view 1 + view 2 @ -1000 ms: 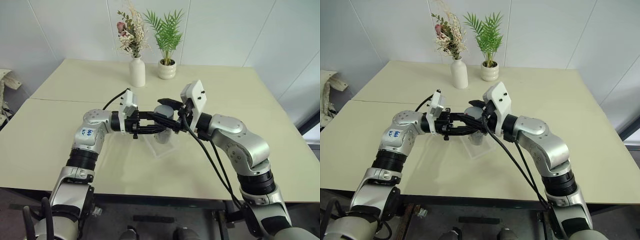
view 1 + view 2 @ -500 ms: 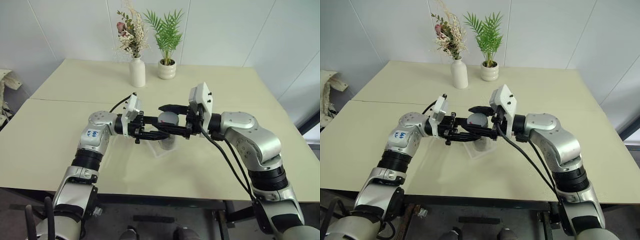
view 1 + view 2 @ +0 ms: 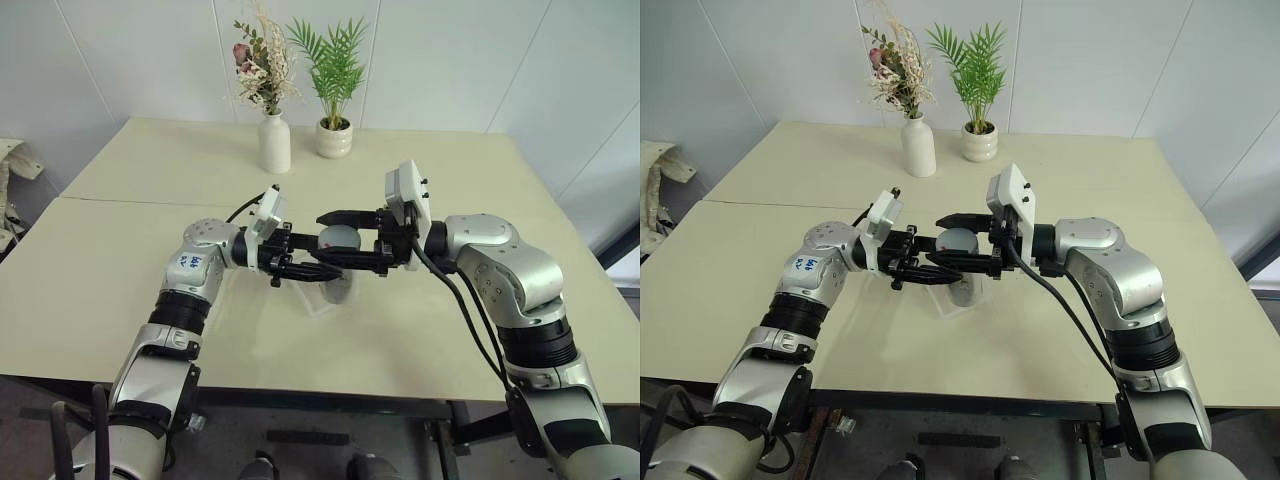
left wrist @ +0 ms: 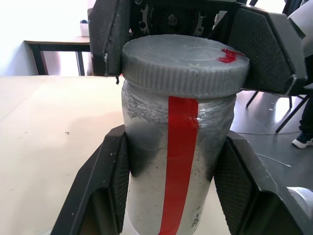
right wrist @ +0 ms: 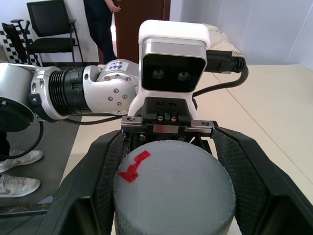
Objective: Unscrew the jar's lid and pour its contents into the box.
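Observation:
The jar (image 4: 171, 161), frosted grey with a red tape stripe, is held upright above the table, and my left gripper (image 3: 325, 272) is shut on its body from the left. Its grey ribbed lid (image 5: 171, 191), with a red mark, sits on the jar's mouth. My right gripper (image 3: 333, 240) comes in from the right and is shut on the lid, one finger (image 4: 264, 49) on each side of it. Directly under the jar, the clear box (image 3: 312, 300) rests on the table. The contents cannot be made out through the jar's wall.
At the back of the cream table (image 3: 120, 250) stand a white vase (image 3: 274, 143) of dried flowers and a white pot (image 3: 334, 138) with a green plant. In the right wrist view a person (image 5: 105, 24) stands beside a black chair (image 5: 44, 24) off the table's side.
My right forearm has swung outward, so its gripper now points straight across at the left one. The left elbow has drawn in a little. Both grips have held.

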